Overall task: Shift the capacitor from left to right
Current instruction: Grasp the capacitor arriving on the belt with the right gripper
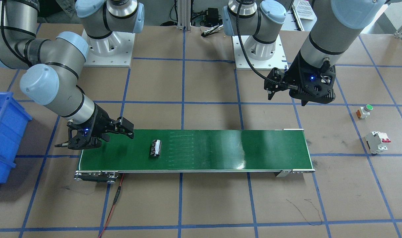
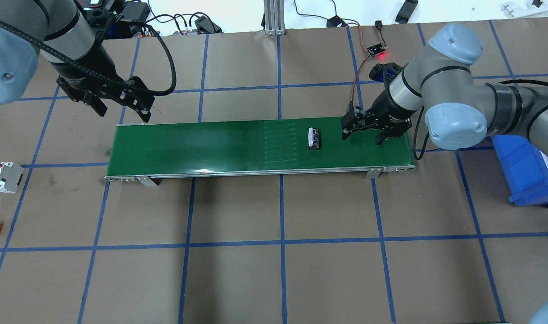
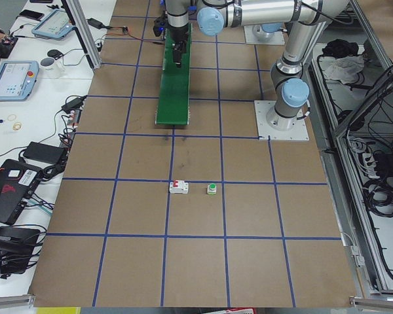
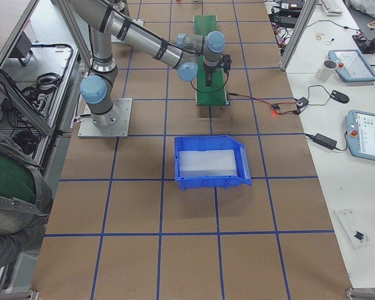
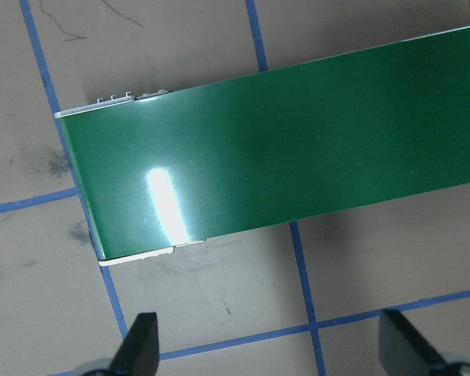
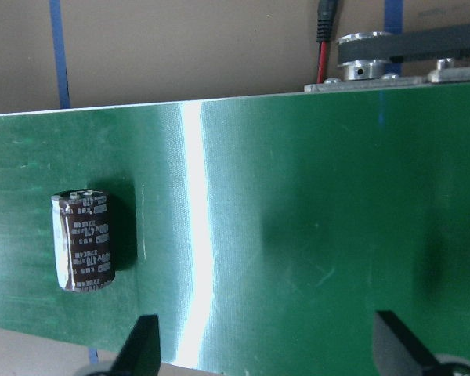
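The capacitor, a small black cylinder with pale markings, lies on its side on the green conveyor belt, towards the belt's right end in the overhead view. My right gripper is open and empty above that end of the belt, a short way from the capacitor. The capacitor lies left of the open fingers in the right wrist view. My left gripper is open and empty above the back edge of the belt's other end. The left wrist view shows bare belt and tabletop.
A white breaker with red switches and a small white button with a green cap sit on the table on my left side. A blue bin stands beyond the belt's right end. A red wire trails from the belt's motor end.
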{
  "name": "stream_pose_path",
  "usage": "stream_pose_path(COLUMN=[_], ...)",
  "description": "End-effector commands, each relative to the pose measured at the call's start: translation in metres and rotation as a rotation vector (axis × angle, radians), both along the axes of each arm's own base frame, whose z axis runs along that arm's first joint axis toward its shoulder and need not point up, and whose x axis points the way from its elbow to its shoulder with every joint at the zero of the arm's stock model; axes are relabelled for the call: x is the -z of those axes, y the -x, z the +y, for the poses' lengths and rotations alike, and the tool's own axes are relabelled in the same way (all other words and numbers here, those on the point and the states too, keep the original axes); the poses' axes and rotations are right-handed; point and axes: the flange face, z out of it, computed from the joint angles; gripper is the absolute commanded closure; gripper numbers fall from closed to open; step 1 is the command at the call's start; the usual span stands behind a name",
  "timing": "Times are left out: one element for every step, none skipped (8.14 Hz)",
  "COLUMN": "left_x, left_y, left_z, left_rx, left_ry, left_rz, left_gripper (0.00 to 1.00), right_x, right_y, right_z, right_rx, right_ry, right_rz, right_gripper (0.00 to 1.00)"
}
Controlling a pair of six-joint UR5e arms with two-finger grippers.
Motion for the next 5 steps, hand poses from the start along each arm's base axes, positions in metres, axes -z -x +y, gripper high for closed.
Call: stream_pose_path(left_x=[0.0,0.0,0.0,0.0,0.0], left_y=[-0.0007,-0.0014,-0.0007,-0.0014,-0.0014], left_z=[-0.0001,-0.0003,-0.0001,-0.0003,-0.0003], left_rx=[-0.001,-0.003,-0.001,-0.003,-0.003], left_ry=[0.0,0.0,0.0,0.0,0.0], left_rz=[0.0,0.0,0.0,0.0,0.0], left_gripper=[0.0,0.0,0.0,0.0,0.0], right_x=[0.0026,0.0006,-0.0002,0.0,-0.0005], right_y=[0.0,-0.0015,-0.0014,-0.0012,-0.0009], right_z=[-0.0043,-0.0053,-0.0059,-0.0066,-0.0071], right_rx=[0.003,0.007,0.007,0.007,0.007], right_ry=[-0.002,0.001,0.004,0.003,0.009], right_rz=[-0.004,-0.003,-0.003,-0.001,0.002], right_gripper=[0.05,0.05,0.06,0.06,0.08])
